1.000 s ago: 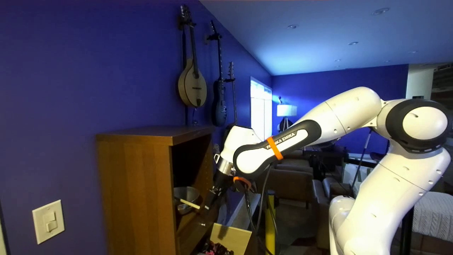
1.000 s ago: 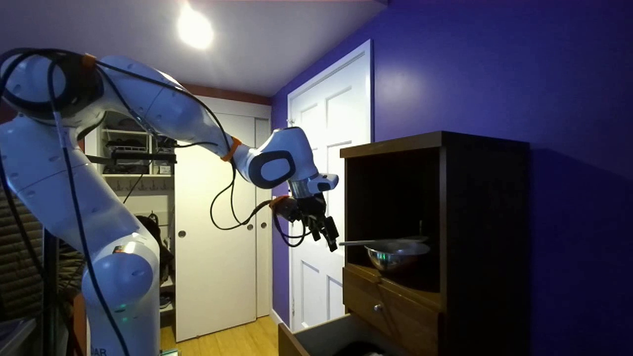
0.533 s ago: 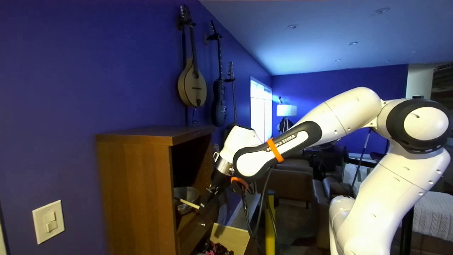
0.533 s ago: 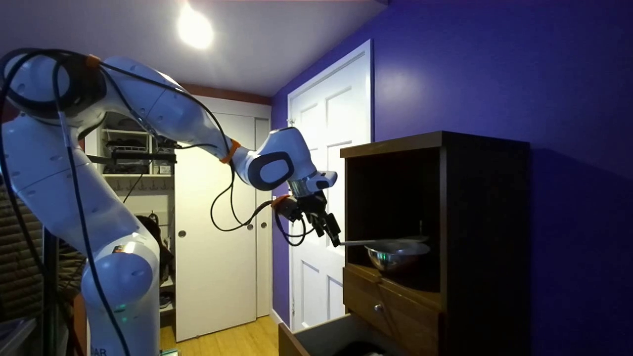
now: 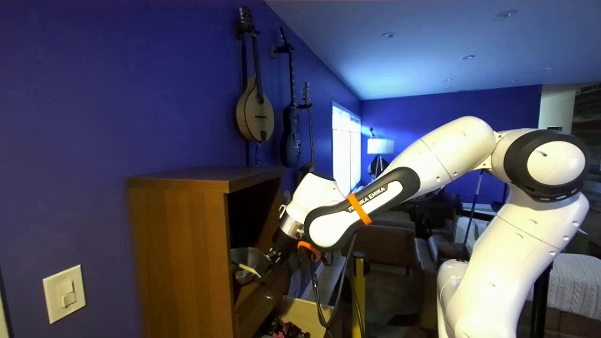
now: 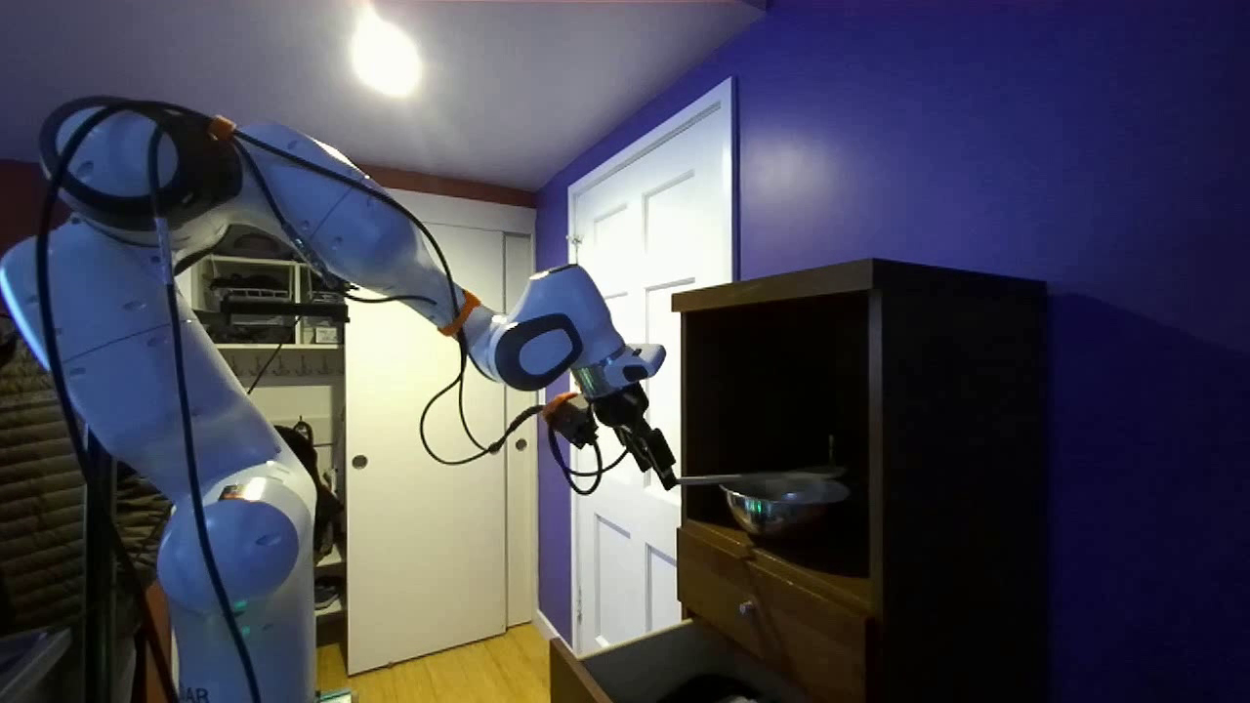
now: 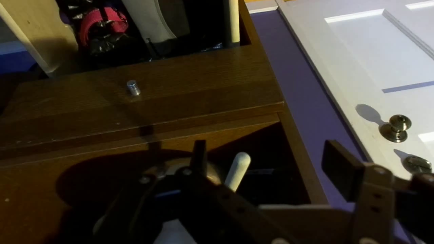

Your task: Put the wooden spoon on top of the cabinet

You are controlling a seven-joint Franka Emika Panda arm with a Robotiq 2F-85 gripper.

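The wooden spoon lies across a metal bowl (image 6: 781, 508) on the open upper shelf of the cabinet (image 5: 183, 253). Its pale handle shows in both exterior views (image 5: 250, 270) (image 6: 705, 479) and sticks out past the shelf's front. The cabinet's flat top (image 5: 206, 174) is above that shelf. My gripper (image 7: 271, 162) is open, tilted down at the shelf front, by the handle's end. In the wrist view the handle's rounded end (image 7: 239, 167) shows between the fingers, nearer the left one, which hides the rest of the handle. The spoon's bowl end is hidden in that view.
Below the shelf is a shut drawer with a knob (image 7: 133, 88). Under it an open drawer (image 6: 586, 674) holding dark and pink things juts out. A white door (image 6: 654, 234) stands beside the cabinet. A yellow post (image 5: 358, 295) stands near the arm.
My arm has moved forward toward the cabinet. The open fingers have come closer to the end of the spoon's handle. The spoon stays on the bowl.
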